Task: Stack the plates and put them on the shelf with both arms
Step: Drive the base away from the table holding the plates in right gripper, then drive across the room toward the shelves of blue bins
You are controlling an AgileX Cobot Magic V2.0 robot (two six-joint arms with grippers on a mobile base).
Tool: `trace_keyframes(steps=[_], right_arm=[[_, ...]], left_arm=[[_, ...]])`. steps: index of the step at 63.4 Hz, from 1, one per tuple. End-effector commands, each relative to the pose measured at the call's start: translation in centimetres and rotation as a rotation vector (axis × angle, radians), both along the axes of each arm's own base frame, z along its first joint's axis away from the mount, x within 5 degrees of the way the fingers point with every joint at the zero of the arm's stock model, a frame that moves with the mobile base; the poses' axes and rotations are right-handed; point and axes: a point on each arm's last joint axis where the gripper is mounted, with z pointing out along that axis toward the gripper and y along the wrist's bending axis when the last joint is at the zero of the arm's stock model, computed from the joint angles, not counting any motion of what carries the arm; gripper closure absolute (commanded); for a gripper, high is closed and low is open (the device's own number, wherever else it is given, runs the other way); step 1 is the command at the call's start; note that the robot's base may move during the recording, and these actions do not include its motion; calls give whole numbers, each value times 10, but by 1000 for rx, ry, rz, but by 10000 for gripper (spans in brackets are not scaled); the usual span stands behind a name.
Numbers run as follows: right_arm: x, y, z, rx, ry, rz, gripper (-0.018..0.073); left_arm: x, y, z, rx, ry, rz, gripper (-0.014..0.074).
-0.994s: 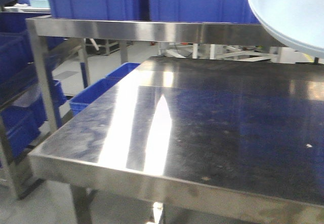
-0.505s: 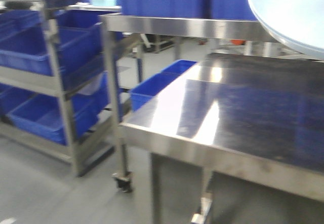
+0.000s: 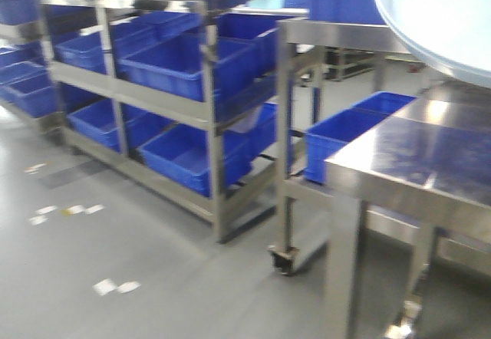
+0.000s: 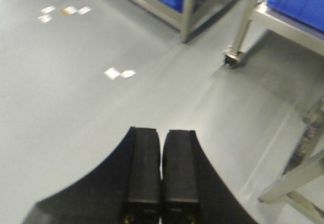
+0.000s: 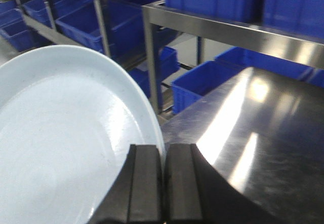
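Observation:
My right gripper [image 5: 163, 148] is shut on the rim of a white plate [image 5: 61, 143], which is held up in the air, tilted; one jaw lies on its face and the other behind its rim. I cannot tell whether one plate or two are in the grip. The plate fills the top right of the front view [image 3: 437, 17]. My left gripper [image 4: 162, 133] is shut and empty, held over the grey floor. The stainless shelf [image 3: 211, 116] with blue crates stands left of centre in the front view and at the top left of the right wrist view [image 5: 101, 21].
A dark steel tabletop [image 3: 430, 162] is at the right, with its raised rail [image 5: 228, 29] carrying blue crates. A wheeled leg [image 3: 282, 256] stands on the grey floor [image 3: 115, 232]. Blue crates [image 3: 337, 136] sit under the rail. White scraps [image 4: 119, 73] lie on the floor.
The front view has swung left: the tabletop slid to the right edge and the blue-crate shelf came into view. The plate stays at the top right.

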Motion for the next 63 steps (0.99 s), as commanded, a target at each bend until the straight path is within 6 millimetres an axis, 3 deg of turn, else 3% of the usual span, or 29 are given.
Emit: trace_keyframes(steps=[1,63], right_arm=[[0,1,20,-2,-139,15,531],[0,1,20,-2,-139,15,531]], left_arm=[[4,-1,15,-17,-102,-2,510],[4,-1,15,-17,-102,-2,510]])
